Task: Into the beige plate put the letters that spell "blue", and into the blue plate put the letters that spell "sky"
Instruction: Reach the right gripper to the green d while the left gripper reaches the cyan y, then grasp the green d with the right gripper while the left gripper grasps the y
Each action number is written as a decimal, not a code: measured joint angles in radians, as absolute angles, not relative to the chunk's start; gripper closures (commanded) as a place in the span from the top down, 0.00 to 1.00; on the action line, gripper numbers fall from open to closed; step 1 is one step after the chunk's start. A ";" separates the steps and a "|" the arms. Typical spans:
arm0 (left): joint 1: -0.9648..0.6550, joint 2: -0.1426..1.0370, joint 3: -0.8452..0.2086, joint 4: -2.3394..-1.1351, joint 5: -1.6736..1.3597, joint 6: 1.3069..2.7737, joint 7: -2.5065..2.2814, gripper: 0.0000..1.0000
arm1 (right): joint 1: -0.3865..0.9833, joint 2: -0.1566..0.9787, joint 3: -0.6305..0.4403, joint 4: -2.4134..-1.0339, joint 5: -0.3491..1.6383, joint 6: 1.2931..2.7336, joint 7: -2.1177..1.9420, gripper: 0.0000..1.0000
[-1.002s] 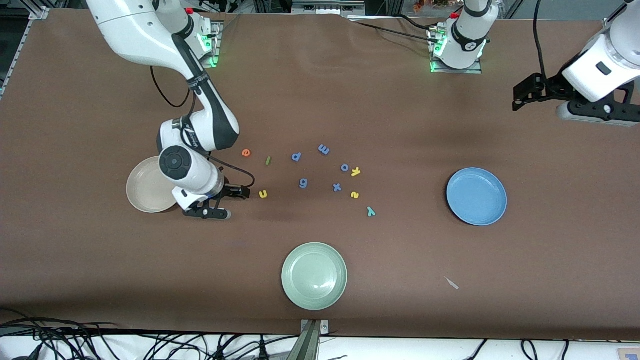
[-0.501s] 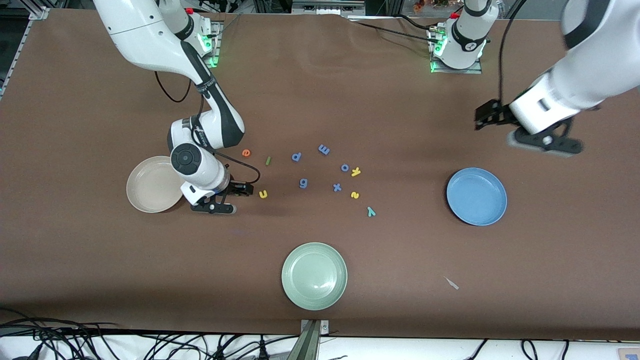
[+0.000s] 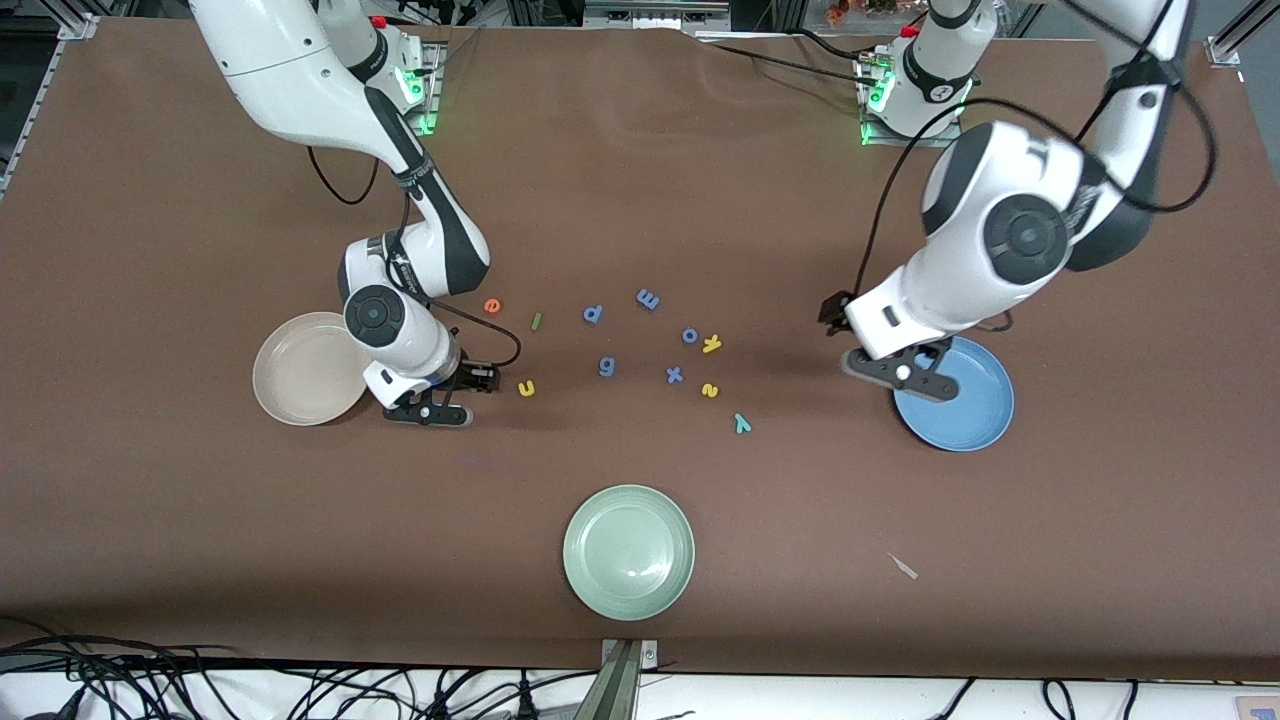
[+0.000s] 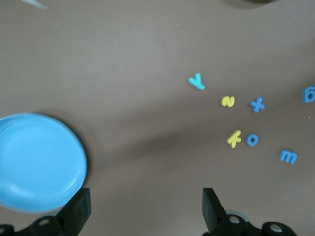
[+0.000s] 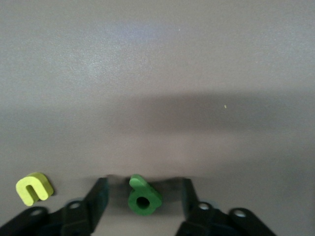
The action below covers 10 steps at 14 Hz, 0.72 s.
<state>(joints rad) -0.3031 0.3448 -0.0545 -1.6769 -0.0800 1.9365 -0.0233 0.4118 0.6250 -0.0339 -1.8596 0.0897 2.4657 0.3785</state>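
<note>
My right gripper (image 3: 465, 397) is down at the table between the beige plate (image 3: 300, 370) and the yellow u (image 3: 526, 388). The green b (image 5: 143, 196) lies flat between its fingers with a gap on each side, so my right gripper (image 5: 143, 189) is open. Orange e (image 3: 492, 306) and green l (image 3: 536, 321) lie farther from the camera. Yellow k (image 3: 711, 343), yellow s (image 3: 710, 390) and teal y (image 3: 742, 423) lie mid-table. My left gripper (image 3: 866, 340) hangs open and empty over the table beside the blue plate (image 3: 965, 405).
A pale green plate (image 3: 628, 552) sits near the front edge. Blue-purple letters p (image 3: 593, 314), m (image 3: 648, 298), o (image 3: 690, 335), g (image 3: 606, 367) and x (image 3: 674, 375) are scattered among the task letters. A small pale scrap (image 3: 903, 566) lies toward the left arm's end.
The left arm has swung in from its end of the table to the blue plate's edge. The right gripper shifted slightly toward the yellow u, then stayed put.
</note>
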 measured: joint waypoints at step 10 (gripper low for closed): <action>-0.390 0.604 -0.043 -1.667 -0.081 2.163 -0.018 1.00 | 0.412 0.621 -0.041 -1.840 0.089 2.454 0.375 0.13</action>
<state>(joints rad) -0.3905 0.6043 -0.0428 -1.6673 -0.0806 2.1630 -0.0180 0.4118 0.6210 -0.0413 -1.8395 0.0894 2.4536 0.3746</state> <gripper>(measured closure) 0.000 0.863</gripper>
